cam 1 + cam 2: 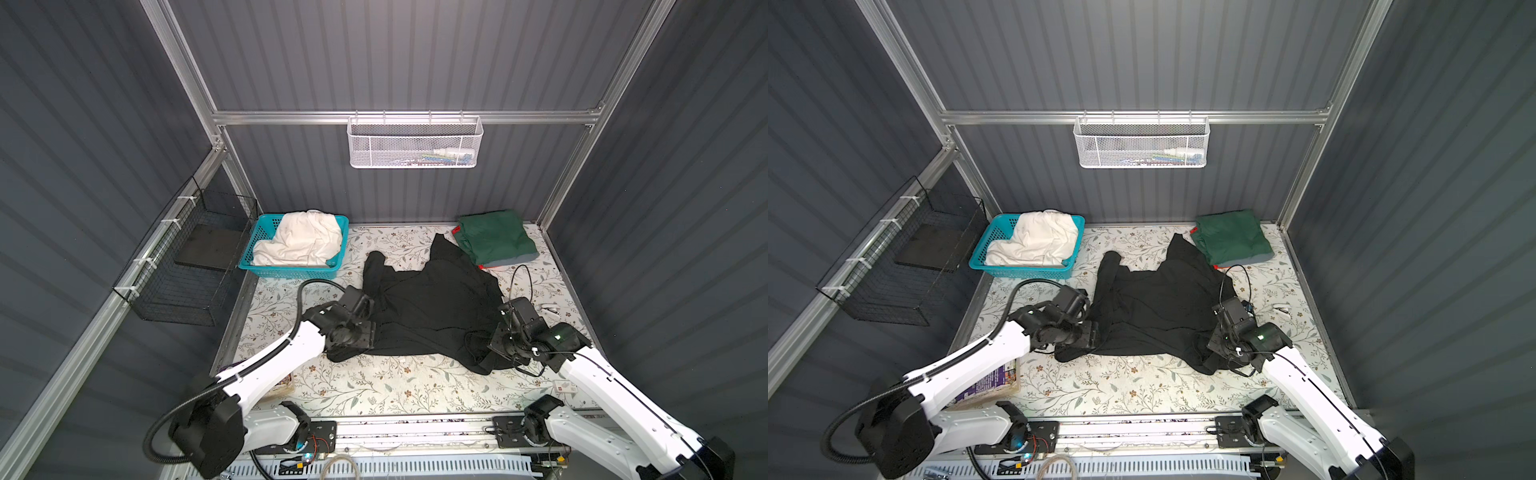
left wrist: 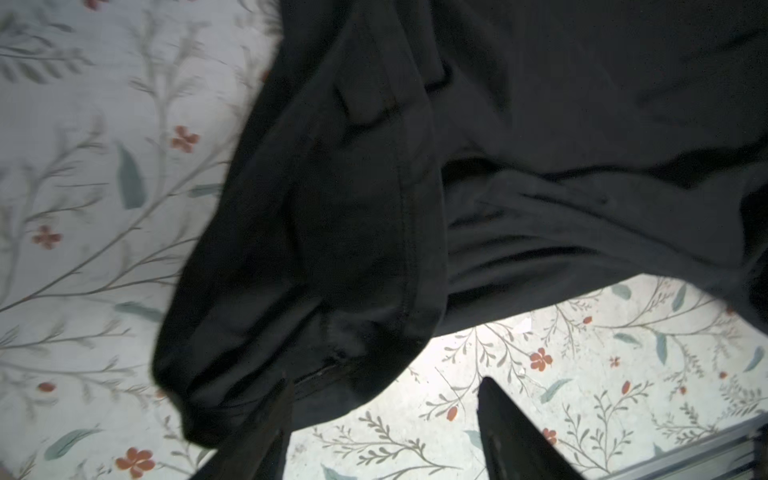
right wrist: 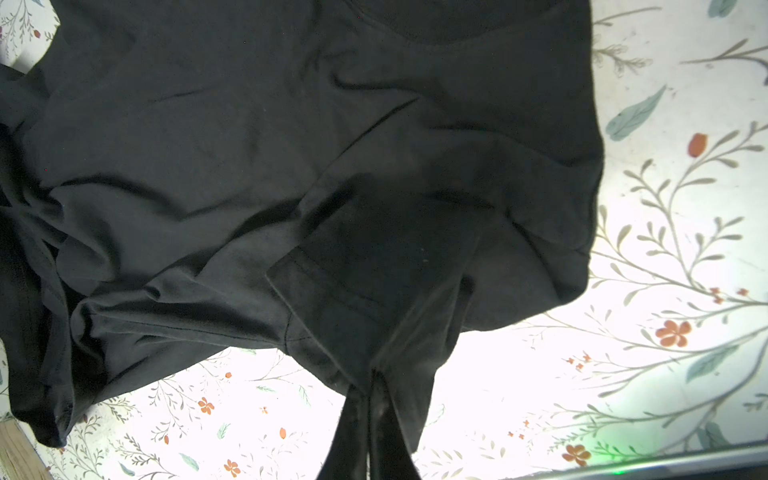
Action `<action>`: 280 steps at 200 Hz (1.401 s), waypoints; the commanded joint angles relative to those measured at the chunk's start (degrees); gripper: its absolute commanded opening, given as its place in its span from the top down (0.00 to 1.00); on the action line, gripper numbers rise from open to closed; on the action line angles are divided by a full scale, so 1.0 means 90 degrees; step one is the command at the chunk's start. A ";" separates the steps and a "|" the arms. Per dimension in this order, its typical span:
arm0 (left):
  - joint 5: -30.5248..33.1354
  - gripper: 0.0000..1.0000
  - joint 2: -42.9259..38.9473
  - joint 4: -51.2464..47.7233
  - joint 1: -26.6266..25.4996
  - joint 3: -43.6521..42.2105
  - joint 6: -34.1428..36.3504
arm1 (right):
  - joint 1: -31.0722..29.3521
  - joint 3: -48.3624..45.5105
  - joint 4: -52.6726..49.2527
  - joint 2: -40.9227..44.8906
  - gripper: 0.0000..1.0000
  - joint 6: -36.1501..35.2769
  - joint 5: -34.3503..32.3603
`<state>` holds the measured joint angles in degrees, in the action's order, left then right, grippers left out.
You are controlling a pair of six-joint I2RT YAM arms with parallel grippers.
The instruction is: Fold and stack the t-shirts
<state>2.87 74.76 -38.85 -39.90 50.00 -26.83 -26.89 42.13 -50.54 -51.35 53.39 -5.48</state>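
At bench (image 1: pixel 374 386) centre, flattening black shirt (image 1: pixel 428 307): right end effector (image 3: pixel 374 374) pinches its edge; left end effector (image 2: pixel 386 378) open, needs a hold.

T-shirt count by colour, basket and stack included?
black cloth t-shirt, spread out: 1
dark green folded t-shirt: 1
grey t-shirt beneath it: 1
red t-shirt, only edges showing: 1
cream-white crumpled t-shirt in turquoise plastic lattice basket: 1
total: 5
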 commanded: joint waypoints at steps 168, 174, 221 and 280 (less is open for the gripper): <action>0.0235 0.41 0.1186 0.0621 -0.0314 -0.0301 0.0122 | -0.0014 -0.0017 0.0001 0.0089 1.00 -0.0018 -0.0114; 0.0221 0.40 0.1167 0.0670 -0.0319 -0.0330 0.0127 | -0.0008 -0.0022 0.0001 0.0086 1.00 -0.0032 -0.0114; 0.0252 0.59 0.1506 0.0791 -0.0321 -0.0379 0.0105 | -0.0002 -0.0042 0.0006 0.0081 1.00 -0.0005 -0.0129; 0.1139 1.00 0.0820 0.0047 0.0137 -0.0135 -0.0124 | -0.0008 0.0194 -0.0116 0.0017 1.00 -0.0159 -0.0365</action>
<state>8.67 86.67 -33.30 -41.80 47.18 -26.81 -26.89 42.13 -50.39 -51.00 53.32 -6.52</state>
